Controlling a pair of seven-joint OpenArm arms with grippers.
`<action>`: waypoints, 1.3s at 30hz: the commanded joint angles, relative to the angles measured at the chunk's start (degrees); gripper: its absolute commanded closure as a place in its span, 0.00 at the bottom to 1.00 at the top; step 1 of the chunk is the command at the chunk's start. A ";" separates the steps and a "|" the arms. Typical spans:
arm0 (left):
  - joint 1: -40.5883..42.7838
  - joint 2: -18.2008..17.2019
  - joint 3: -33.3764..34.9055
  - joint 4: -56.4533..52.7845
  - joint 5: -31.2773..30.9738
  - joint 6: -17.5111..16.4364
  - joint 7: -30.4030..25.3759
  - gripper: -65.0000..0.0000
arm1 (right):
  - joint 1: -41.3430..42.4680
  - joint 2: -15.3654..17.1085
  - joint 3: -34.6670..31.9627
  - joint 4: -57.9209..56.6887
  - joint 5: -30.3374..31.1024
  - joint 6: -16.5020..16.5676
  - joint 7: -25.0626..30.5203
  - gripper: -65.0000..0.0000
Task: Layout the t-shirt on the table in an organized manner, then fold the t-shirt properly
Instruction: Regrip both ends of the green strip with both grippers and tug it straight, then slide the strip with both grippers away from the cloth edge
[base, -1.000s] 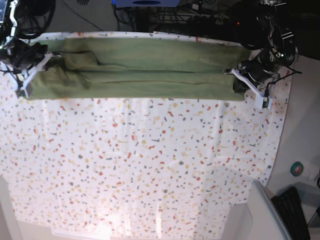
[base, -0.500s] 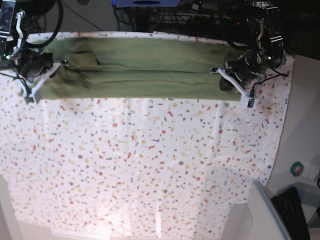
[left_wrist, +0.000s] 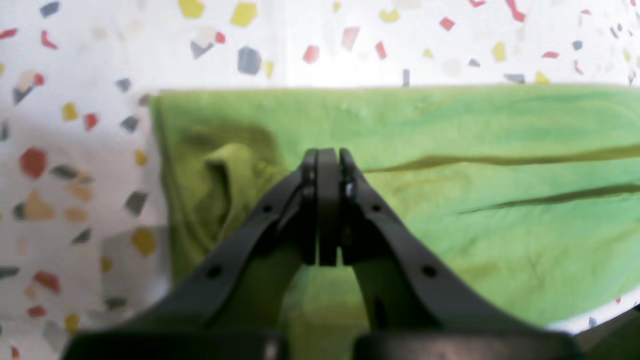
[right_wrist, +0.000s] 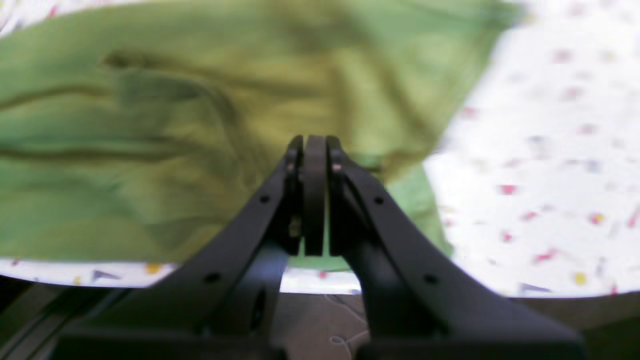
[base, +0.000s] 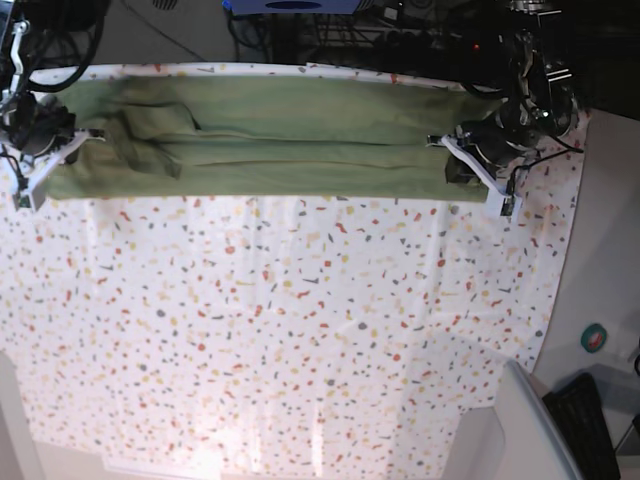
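The olive-green t-shirt (base: 300, 135) lies folded into a long band along the far side of the table (base: 300, 330). A bunched sleeve (base: 140, 140) sits near its left end. My left gripper (base: 490, 190) is shut over the band's right end; in the left wrist view its gripper (left_wrist: 327, 155) hovers above the t-shirt (left_wrist: 450, 200) close to a short edge, with no cloth seen between the pads. My right gripper (base: 30, 185) is at the left end; the right wrist view shows this gripper (right_wrist: 314, 142) shut above the wrinkled t-shirt (right_wrist: 150, 125).
The table's far edge (right_wrist: 100, 272) runs just behind the right gripper, with dark floor and cables beyond. Its rounded right edge (base: 565, 270) lies past the left arm. A grey bin (base: 520, 430), a keyboard (base: 585, 420) and a teal disc (base: 595, 337) sit at the lower right.
The right gripper has shut and moved left toward the table's edge, and the t-shirt's left end lies about where it was. The left arm has shifted slightly.
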 joint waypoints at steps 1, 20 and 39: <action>-0.03 -0.30 -0.20 0.97 -0.67 -0.19 -0.84 1.00 | 1.11 1.37 0.34 -1.50 -0.03 -0.12 0.49 1.00; 0.76 0.32 0.42 -2.63 4.87 2.00 -1.11 1.00 | 6.65 3.74 -3.35 -12.84 0.06 -0.12 1.80 1.00; -13.22 1.11 7.98 -10.28 8.21 2.27 -0.23 1.00 | 13.95 7.52 -3.61 -31.21 -0.03 -0.12 12.97 1.00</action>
